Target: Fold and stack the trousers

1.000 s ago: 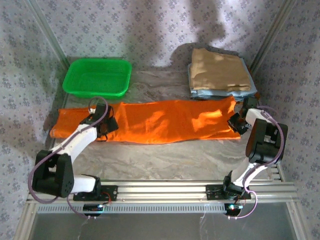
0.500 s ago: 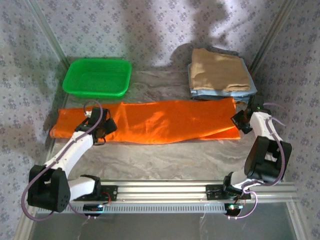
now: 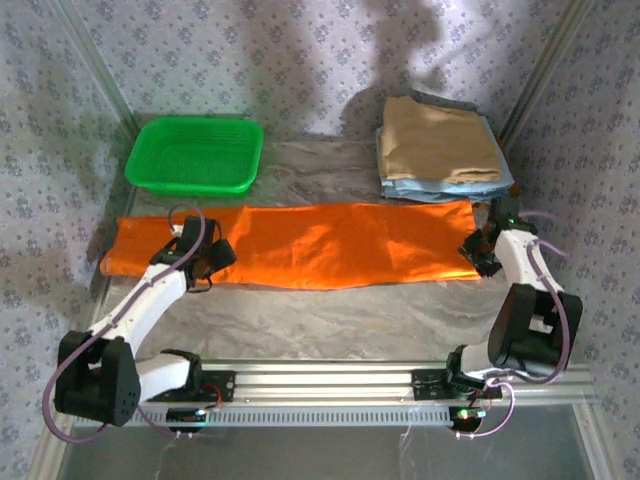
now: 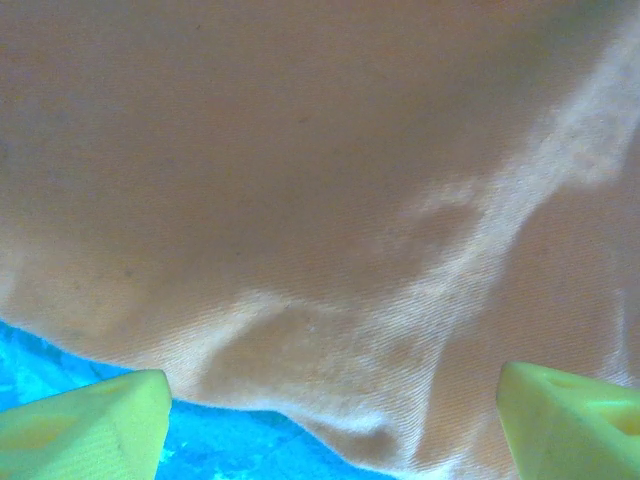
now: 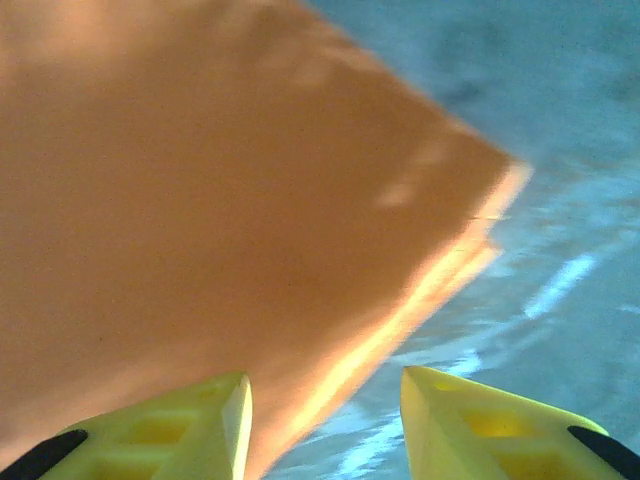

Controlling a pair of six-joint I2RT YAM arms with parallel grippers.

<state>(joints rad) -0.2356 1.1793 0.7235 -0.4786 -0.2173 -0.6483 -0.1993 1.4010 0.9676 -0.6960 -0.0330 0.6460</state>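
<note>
Hovering over the trousers (image 3: 330, 245) near the table's (image 3: 330, 312) left edge with left gripper (image 4: 332, 385) spread wide. Hangs right gripper (image 5: 322, 385), parted and empty, over their corner by the right edge.

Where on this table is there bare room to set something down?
Two bare patches: the strip of table between the orange trousers and the near rail, and the gap between the green basket and the folded garment stack. The middle is crowded: trousers span it, left gripper over them, right gripper at their right end.
</note>
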